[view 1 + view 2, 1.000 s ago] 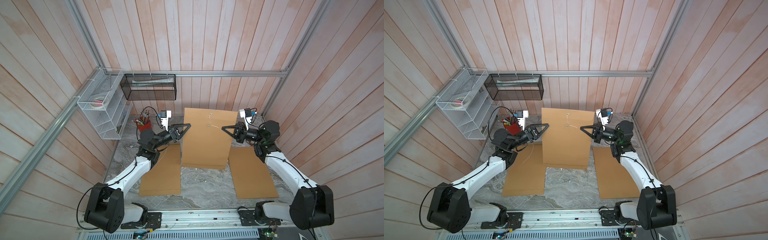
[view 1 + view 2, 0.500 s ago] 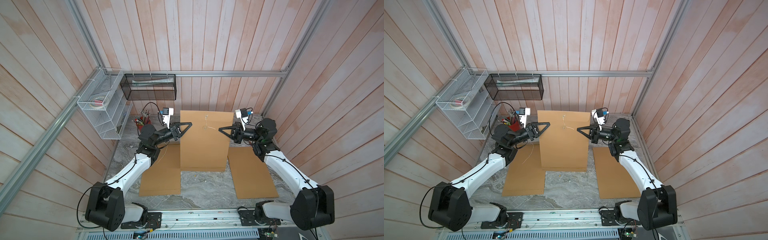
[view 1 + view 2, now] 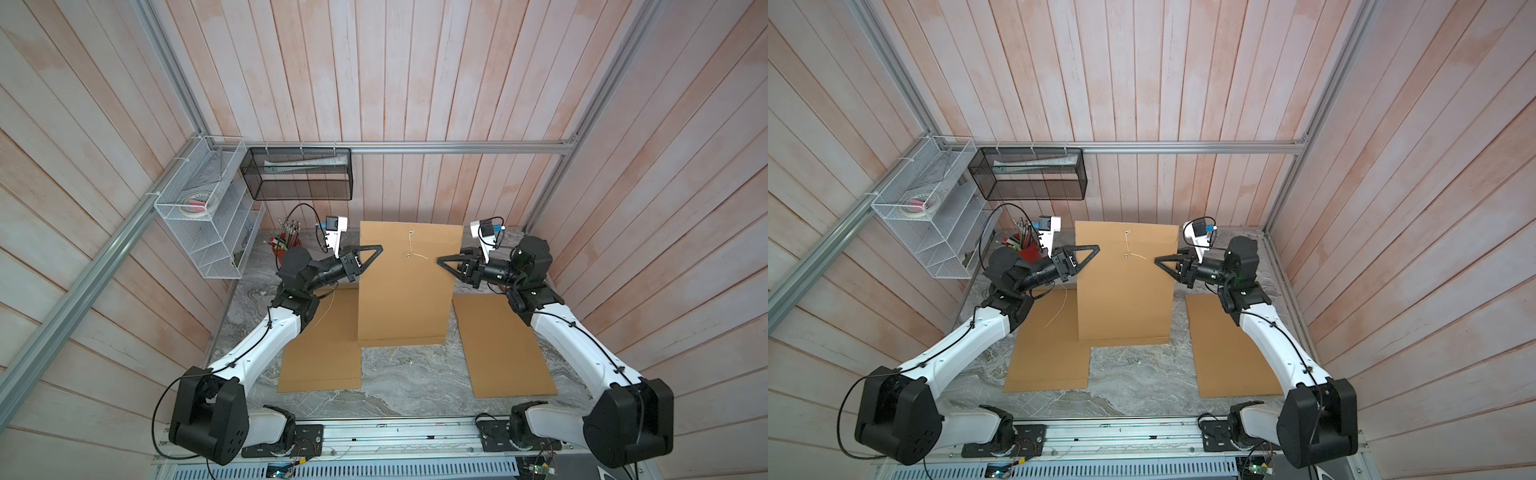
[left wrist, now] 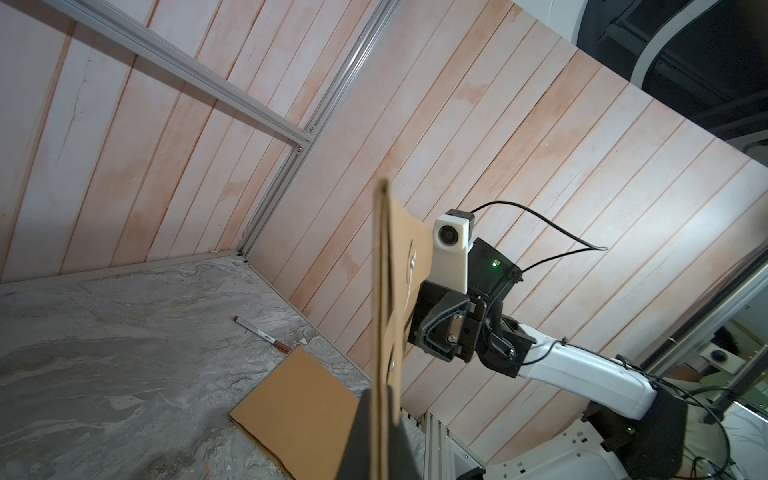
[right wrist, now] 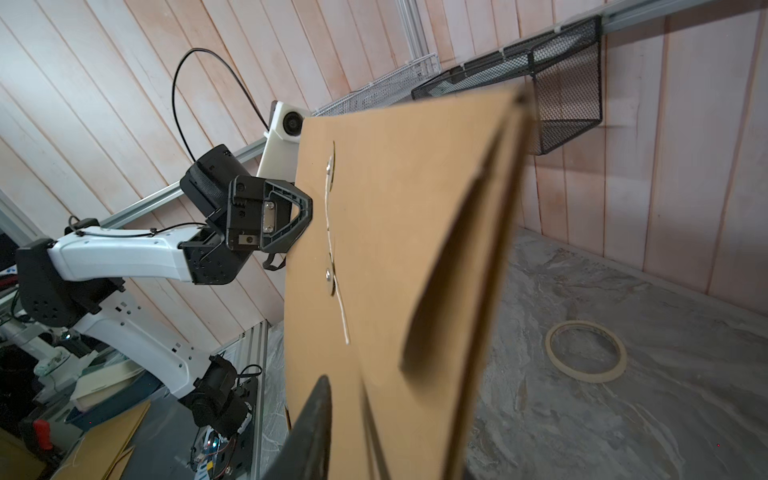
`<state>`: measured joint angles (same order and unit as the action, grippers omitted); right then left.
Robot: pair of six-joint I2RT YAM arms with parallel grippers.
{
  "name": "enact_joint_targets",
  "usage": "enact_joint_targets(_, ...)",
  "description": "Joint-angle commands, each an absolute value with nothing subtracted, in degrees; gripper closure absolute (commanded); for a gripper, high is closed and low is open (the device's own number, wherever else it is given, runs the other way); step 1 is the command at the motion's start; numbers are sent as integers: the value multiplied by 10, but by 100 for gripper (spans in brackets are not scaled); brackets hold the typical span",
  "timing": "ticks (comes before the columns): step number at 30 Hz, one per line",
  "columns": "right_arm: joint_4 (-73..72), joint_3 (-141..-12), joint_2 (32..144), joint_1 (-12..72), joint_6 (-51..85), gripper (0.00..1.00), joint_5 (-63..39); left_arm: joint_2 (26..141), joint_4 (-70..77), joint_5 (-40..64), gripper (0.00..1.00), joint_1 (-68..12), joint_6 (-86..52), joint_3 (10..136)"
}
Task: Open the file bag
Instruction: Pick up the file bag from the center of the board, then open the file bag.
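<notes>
In both top views the file bag (image 3: 405, 299) (image 3: 1125, 291) is seen standing upright over the marble table (image 3: 399, 374), between the two arms. In the left wrist view its edge is pinched between the closed fingers of the left gripper (image 4: 380, 424). The right gripper (image 3: 441, 261) is set at the opposite edge. It is not closed on the bag but opening. A flat brown bag (image 3: 320, 340) is laid under the left arm, and another flat bag (image 3: 505, 345) lies beside the right arm.

No legible txt, labels, nos. or signs anywhere in view.
</notes>
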<state>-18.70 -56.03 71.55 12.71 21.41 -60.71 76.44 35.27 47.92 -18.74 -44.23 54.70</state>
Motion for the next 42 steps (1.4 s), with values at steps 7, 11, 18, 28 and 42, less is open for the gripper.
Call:
enact_joint_targets(7,10,-596,621,164,56,60,-328,731,162,432,100,-182,-315,628)
enact_joint_targets(11,48,-620,620,234,5,63,-205,731,124,429,100,-182,-298,647)
enact_joint_targets(18,10,-630,637,294,-14,68,-115,725,88,436,100,-182,-286,664)
enact_joint_targets(28,8,-611,621,301,-20,53,-24,697,27,412,100,-182,-243,678)
enact_joint_targets(42,6,-641,647,336,-83,72,-101,708,13,455,100,-182,-265,701)
